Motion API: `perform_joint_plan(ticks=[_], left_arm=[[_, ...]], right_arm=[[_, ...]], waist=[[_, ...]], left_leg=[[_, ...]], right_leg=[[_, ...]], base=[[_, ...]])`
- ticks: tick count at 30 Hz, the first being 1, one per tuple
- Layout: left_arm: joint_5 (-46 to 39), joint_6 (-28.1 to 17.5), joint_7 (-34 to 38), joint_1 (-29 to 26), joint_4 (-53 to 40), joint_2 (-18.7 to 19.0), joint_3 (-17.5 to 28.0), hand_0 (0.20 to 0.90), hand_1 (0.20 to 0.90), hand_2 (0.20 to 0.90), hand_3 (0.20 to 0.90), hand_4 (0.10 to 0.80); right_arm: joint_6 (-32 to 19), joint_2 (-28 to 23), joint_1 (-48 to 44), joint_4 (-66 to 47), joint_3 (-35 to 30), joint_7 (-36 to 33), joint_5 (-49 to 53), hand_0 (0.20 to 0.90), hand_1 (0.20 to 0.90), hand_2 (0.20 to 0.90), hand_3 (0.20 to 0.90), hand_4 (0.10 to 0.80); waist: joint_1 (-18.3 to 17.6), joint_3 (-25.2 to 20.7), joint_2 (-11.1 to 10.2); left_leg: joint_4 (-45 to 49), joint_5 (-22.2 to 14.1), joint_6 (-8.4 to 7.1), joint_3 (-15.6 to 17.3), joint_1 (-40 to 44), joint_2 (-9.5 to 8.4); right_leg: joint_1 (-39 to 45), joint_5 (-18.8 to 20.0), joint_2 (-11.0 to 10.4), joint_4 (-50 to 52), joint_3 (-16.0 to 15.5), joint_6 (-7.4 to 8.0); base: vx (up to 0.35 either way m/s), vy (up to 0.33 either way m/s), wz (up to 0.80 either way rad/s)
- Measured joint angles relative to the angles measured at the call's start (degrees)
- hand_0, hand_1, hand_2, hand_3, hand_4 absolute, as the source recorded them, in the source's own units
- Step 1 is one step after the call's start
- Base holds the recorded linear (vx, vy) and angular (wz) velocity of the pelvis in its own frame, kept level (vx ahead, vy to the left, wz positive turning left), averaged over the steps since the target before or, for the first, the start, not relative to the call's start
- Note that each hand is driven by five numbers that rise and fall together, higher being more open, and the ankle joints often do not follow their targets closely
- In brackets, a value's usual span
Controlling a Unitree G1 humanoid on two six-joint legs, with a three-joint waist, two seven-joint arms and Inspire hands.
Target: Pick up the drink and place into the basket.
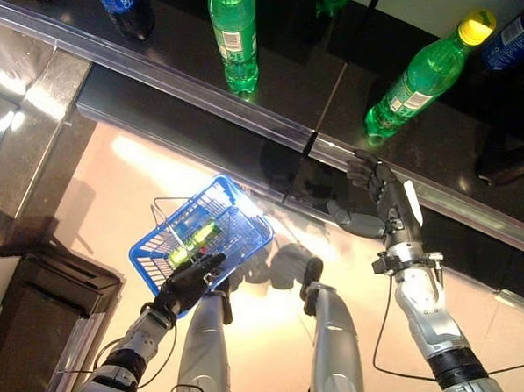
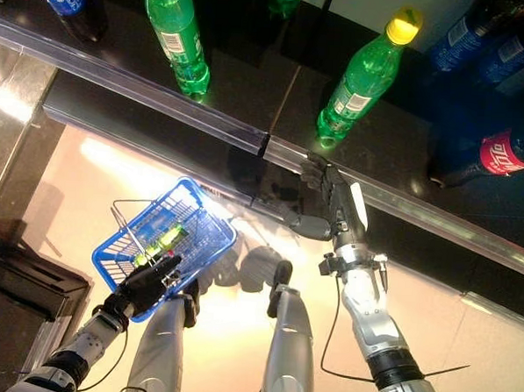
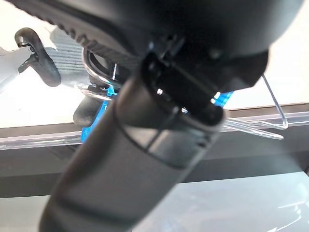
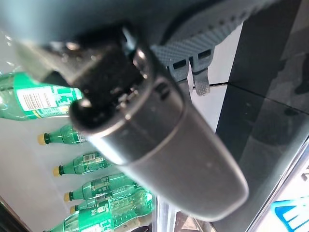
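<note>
A green drink bottle with a yellow cap (image 1: 422, 77) stands on the dark shelf (image 1: 277, 83), just past my right hand (image 1: 381, 189). That hand is open at the shelf's clear front edge (image 1: 205, 101), its fingers raised towards the bottle's base and holding nothing. The blue plastic basket (image 1: 242, 234) hangs low at the left with a green bottle (image 1: 194, 241) lying inside it. My left hand (image 1: 187, 280) is at the basket's near rim with its fingers closed around a wire handle. The basket's wire handles (image 3: 273, 113) stick out to the side.
A second green bottle (image 1: 234, 32) and a dark bottle with a blue label (image 1: 123, 0) stand further left on the shelf. Dark bottles (image 2: 510, 156) stand at the right. The right wrist view shows several green bottles (image 4: 96, 188) in rows. A dark cabinet (image 1: 27, 315) sits at the lower left.
</note>
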Motion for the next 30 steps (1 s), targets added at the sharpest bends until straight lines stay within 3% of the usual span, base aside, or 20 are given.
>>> perform_joint_plan(ticks=[19, 30], left_arm=[[0.05, 0.11, -0.01, 0.03, 0.34, -0.09, 0.55, 0.300, 0.300, 0.300, 0.200, 0.100], [0.31, 0.41, -0.27, 0.30, 0.36, -0.17, 1.97, 0.300, 0.300, 0.300, 0.200, 0.100]], right_arm=[[-2.42, 1.79, -0.02, 0.17, -3.30, -3.61, 6.29, 0.900, 0.900, 0.900, 0.900, 0.800], [-5.22, 1.81, -2.44, -0.03, -9.92, -8.59, 6.30, 0.900, 0.900, 0.900, 0.900, 0.800]], waist=[[0.07, 0.12, -0.17], [0.06, 0.14, -0.14]], left_leg=[[0.09, -0.14, 0.23, 0.17, 0.35, 0.07], [0.11, -0.13, 0.21, 0.23, 0.36, 0.17]], right_leg=[[0.46, 0.01, 0.12, -0.02, -0.07, -0.01], [0.46, 0.00, 0.33, -0.12, -0.05, -0.02]], base=[[0.002, 0.000, 0.00], [0.000, 0.000, 0.00]])
